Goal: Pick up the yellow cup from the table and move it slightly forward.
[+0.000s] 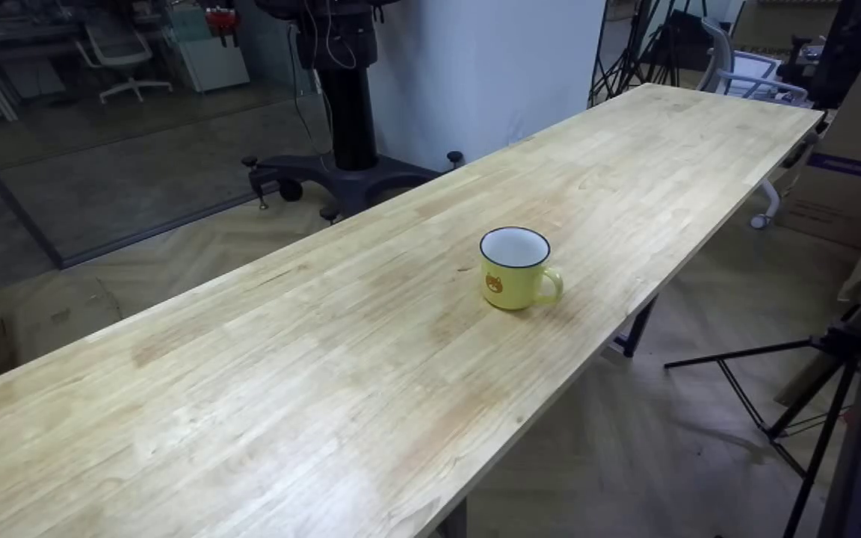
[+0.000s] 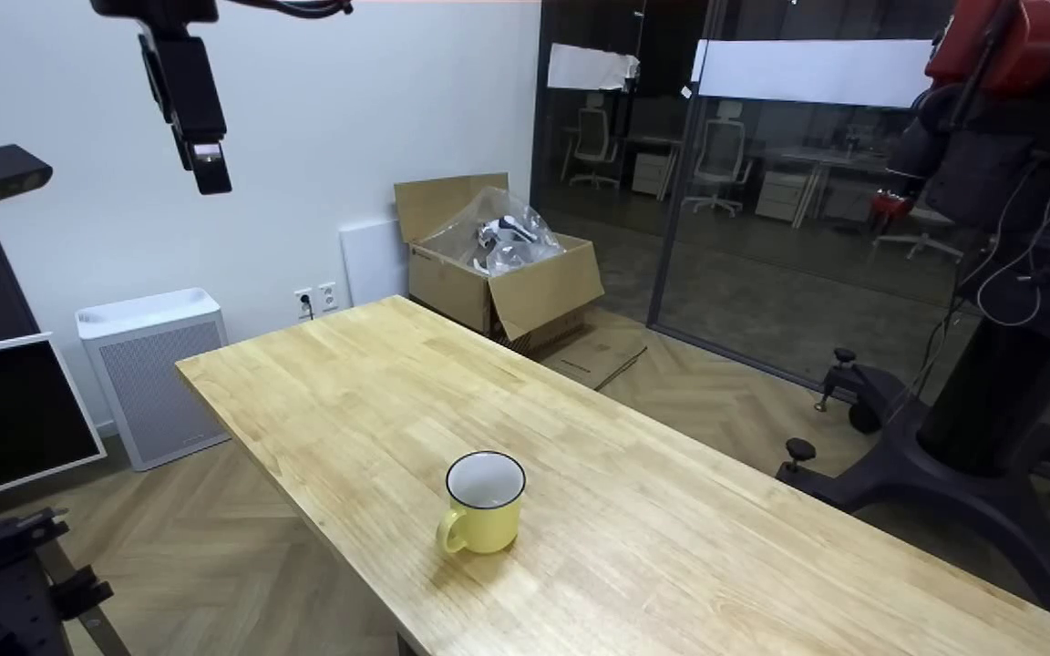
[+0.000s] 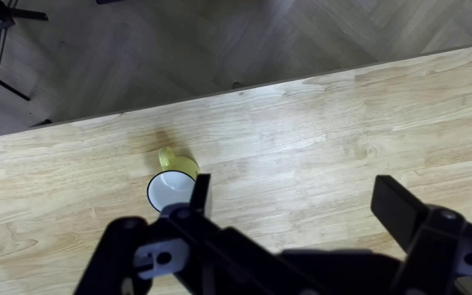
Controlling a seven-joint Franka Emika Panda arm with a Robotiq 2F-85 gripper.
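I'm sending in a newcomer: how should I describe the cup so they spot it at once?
Look for the long, pale wooden table. The cup stands upright on it, nearer one long edge, its handle toward that edge. Its yellow sides and dark rim set it apart from the wood.

My gripper (image 3: 297, 200) looked mostly matt; on the table (image 1: 326, 359) — smooth, sheened wood — the yellow cup (image 1: 516, 290) looked glossily enamelled; beside the table, a box (image 2: 449, 287) was dull cardboard.
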